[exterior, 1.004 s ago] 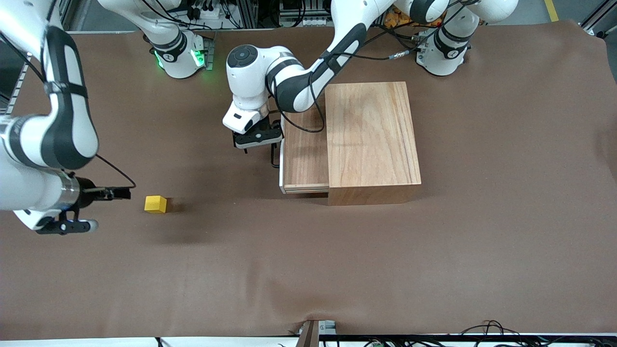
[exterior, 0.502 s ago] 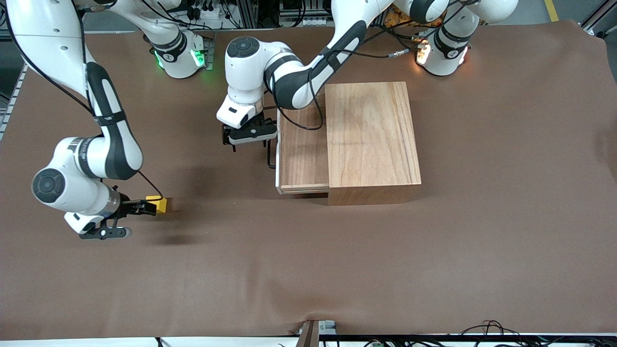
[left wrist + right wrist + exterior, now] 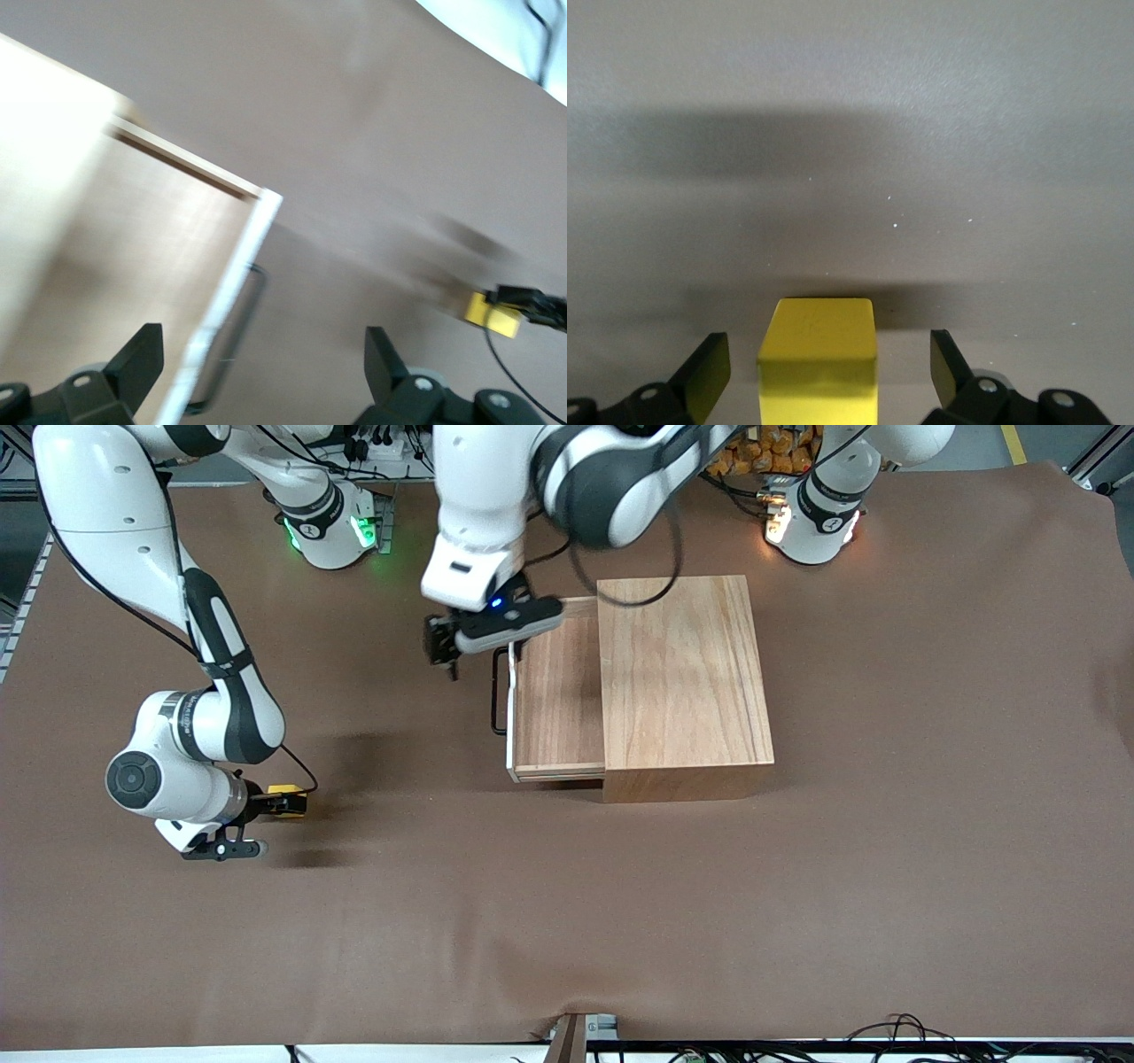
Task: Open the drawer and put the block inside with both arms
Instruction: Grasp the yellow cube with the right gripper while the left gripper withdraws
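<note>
A brown cloth covers the counter, lying in soft wrinkles, with a small notch at the middle of the edge nearest the front camera and cables trailing along that edge. Past the robots' edge stand metal frames and more wiring.

The wooden box sits around the middle of the counter, closer to the robots' edge. Its drawer is pulled out toward the right arm's end, the tray bare inside, its black handle facing that end.

The left tool hangs in the air over the cloth just off the drawer's handle, fingers spread wide apart and holding nothing.

The block rests on the cloth toward the right arm's end, well apart from the box. The right tool is down at the cloth with the block between its fingers, which stand apart with gaps on either side of the cube.
</note>
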`<state>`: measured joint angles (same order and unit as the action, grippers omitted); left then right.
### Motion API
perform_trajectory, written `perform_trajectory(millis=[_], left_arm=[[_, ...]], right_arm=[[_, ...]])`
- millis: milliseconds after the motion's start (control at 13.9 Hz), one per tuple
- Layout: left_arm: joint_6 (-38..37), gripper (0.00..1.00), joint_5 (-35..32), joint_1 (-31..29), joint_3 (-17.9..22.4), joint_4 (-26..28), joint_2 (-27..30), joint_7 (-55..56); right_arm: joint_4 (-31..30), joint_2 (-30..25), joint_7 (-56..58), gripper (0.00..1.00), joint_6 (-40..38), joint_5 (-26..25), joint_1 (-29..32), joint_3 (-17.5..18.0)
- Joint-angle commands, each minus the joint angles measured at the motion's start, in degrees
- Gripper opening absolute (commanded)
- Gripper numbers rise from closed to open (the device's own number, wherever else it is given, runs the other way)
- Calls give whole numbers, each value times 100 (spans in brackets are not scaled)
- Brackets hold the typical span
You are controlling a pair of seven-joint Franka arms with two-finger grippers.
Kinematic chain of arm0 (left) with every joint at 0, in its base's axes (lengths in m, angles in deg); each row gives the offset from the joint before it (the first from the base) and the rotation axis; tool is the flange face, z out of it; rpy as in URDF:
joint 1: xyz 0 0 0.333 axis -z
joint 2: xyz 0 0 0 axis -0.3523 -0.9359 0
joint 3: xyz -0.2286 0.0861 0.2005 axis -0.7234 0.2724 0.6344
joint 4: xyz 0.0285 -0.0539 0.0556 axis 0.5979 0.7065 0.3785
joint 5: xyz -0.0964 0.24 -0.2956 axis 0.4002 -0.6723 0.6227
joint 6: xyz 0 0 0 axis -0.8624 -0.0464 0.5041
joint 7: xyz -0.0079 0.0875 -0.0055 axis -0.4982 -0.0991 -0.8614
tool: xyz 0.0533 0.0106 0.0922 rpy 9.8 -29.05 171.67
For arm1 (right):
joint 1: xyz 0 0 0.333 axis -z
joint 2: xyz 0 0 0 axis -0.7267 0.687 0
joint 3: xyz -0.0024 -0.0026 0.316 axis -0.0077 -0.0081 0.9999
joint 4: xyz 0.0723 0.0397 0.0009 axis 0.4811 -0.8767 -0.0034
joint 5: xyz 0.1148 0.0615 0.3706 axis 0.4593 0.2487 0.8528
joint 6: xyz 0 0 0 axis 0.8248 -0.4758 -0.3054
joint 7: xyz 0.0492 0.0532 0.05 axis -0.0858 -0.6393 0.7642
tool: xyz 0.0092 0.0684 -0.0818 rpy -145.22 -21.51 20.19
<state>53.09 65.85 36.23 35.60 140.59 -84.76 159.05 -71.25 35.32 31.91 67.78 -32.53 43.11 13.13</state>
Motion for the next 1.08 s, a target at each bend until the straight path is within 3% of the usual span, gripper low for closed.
perform_trajectory(millis=[0, 72, 143, 215, 287, 430, 789, 1004], left_arm=[[-947, 100, -41, -472, -39, 455, 827, -668], [-1203, 100, -41, -665, -39, 472, 995, -853], [-1336, 100, -41, -885, -47, 542, 1153, -1082], [-1433, 100, -41, -1105, -47, 656, 1346, -1388], [-1556, 100, -32, -1350, -56, 779, 1531, -1696], [-1662, 100, 29, -1869, -83, 1008, 1856, -2416], [-1680, 100, 73, -3310, -100, 2026, 2726, -4700], [-1689, 100, 73, -4084, -100, 2221, 2965, -6098]], right_arm=[[-107, -15, 142, 100, 40, 211, 121, 138], [-107, -23, 256, 100, 22, 221, 130, 138], [-107, -23, 292, 84, -4, 221, 139, 138], [-107, -23, 292, 51, -30, 221, 130, 138], [-98, -41, 301, 26, -179, 221, 130, 138], [-98, -58, 301, 3, -285, 221, 121, 138], [-64, -129, 642, 0, -417, 230, 217, 155], [59, -400, 732, 0, -917, 370, 192, 164]])
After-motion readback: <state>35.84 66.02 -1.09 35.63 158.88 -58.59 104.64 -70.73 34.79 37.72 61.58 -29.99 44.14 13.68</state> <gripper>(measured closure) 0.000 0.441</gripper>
